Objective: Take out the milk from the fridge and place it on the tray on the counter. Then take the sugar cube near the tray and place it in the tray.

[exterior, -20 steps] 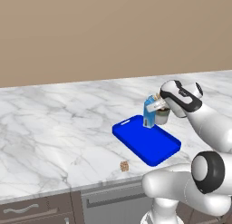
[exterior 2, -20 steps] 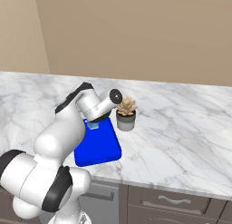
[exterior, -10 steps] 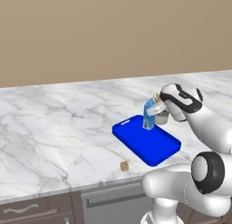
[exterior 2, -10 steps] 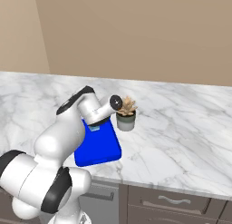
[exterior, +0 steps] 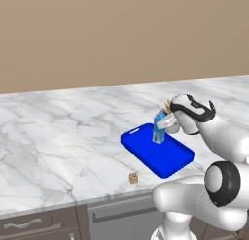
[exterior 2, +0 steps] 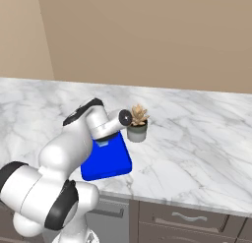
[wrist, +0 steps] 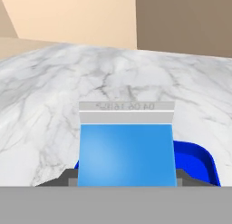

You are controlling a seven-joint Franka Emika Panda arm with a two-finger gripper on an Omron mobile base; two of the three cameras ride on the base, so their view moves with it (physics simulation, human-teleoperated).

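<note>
End effector [exterior: 162, 126] pinching blue milk carton [exterior: 159, 128], tilted, over blue tray [exterior: 168, 159] on marble desk [exterior: 58, 137]; sugar cube [exterior: 133, 177] near tray.

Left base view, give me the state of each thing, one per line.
milk: tilted, gripped over the tray
tool: shut on the milk
tray: flat on the counter, nothing resting in it yet
sugar cube: on the counter, outside the tray
potted plant: upright beside the tray

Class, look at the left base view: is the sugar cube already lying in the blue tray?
No. The sugar cube lies on the marble counter near its front edge, apart from the tray.
</note>
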